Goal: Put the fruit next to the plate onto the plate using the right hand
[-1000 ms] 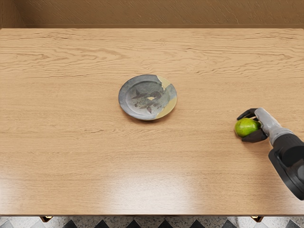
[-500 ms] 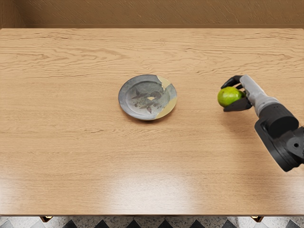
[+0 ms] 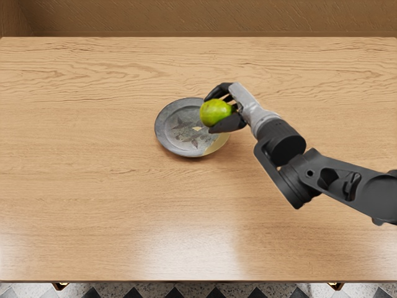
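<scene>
Wood table [image 3: 93, 198] w/ grey plate [image 3: 177, 131], brown wall [image 3: 186, 15] behind; right hand [image 3: 227, 107] clamped on green fruit [image 3: 214, 112] above plate.

The fruit [image 3: 215, 112] is yellow-green; the plate [image 3: 169, 128] is slate grey with dark blotches and a cream patch; the table [image 3: 93, 192] shows tan woodgrain.

No readable text, label, brand, number or sign found, only a dark abstract motif painted on the plate [image 3: 180, 127]

Right rim of plate [image 3: 173, 124] lay hidden behind fruit [image 3: 214, 112] and right hand [image 3: 232, 105]; arm [image 3: 329, 180] ran off-frame, right of plate.
</scene>
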Motion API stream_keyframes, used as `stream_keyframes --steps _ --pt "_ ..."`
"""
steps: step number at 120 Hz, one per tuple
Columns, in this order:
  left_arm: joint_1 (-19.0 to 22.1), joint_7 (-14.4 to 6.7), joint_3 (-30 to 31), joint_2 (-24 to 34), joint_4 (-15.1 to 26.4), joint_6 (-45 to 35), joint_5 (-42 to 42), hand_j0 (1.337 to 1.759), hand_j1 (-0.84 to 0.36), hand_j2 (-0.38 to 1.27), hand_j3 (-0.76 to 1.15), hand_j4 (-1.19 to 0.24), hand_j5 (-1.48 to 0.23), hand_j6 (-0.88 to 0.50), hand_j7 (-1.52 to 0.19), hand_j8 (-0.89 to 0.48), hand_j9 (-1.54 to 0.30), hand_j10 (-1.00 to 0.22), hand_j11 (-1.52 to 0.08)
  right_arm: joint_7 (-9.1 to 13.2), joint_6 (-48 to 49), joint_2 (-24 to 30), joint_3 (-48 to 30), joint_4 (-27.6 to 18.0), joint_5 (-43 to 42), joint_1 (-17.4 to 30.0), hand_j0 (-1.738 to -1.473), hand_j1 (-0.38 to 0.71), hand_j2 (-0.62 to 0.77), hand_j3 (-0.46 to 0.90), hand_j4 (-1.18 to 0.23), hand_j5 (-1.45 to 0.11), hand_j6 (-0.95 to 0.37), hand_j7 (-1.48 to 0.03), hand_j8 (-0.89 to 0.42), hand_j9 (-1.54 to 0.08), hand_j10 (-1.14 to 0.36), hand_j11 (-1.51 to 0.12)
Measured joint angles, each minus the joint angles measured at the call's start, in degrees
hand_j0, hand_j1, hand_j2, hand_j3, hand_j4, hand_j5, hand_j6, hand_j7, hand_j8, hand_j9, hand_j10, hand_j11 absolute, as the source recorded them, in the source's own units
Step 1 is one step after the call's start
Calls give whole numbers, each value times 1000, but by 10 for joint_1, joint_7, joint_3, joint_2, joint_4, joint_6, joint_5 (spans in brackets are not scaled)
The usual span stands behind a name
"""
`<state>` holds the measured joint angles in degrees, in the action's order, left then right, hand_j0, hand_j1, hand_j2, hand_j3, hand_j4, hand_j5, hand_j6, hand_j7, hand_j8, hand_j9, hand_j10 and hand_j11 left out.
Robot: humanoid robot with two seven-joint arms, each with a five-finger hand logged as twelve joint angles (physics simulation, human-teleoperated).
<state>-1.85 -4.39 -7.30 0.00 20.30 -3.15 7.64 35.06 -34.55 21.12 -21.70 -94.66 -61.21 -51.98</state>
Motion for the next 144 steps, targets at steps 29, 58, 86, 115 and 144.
stream_keyframes --steps 29,58,86,115,144 --pt "0 0 0 0 0 0 0 1658 328 3 0 -17 -23 -17 -23 -17 -23 -17 -23 0 -3 -50 2 25 -2 2 -1653 24 108 0 -321 -656 -185 -616 -171 -632 -316 -635" --pt "0 0 0 0 0 0 0 1658 328 3 0 -17 -23 -17 -23 -17 -23 -17 -23 -1 252 32 -167 27 184 50 -1657 -235 34 0 -99 -201 -57 -189 -53 -194 -97 -194" --pt "6 0 0 0 0 0 0 1658 328 3 0 -17 -23 -17 -23 -17 -23 -17 -23 -1 617 65 -480 29 375 271 -1658 -313 11 0 -32 -64 -18 -60 -17 -62 -31 -62" --pt "14 0 0 0 0 0 0 1658 328 3 0 -17 -23 -17 -23 -17 -23 -17 -23 -1 688 66 -683 75 483 451 -1658 -338 4 0 -9 -20 -5 -18 -5 -19 -9 -19" --pt "14 0 0 0 0 0 0 1658 328 3 0 -17 -23 -17 -23 -17 -23 -17 -23 -1 695 73 -762 113 520 504 -1658 -346 2 0 -2 -6 -1 -6 -1 -6 -2 -6"
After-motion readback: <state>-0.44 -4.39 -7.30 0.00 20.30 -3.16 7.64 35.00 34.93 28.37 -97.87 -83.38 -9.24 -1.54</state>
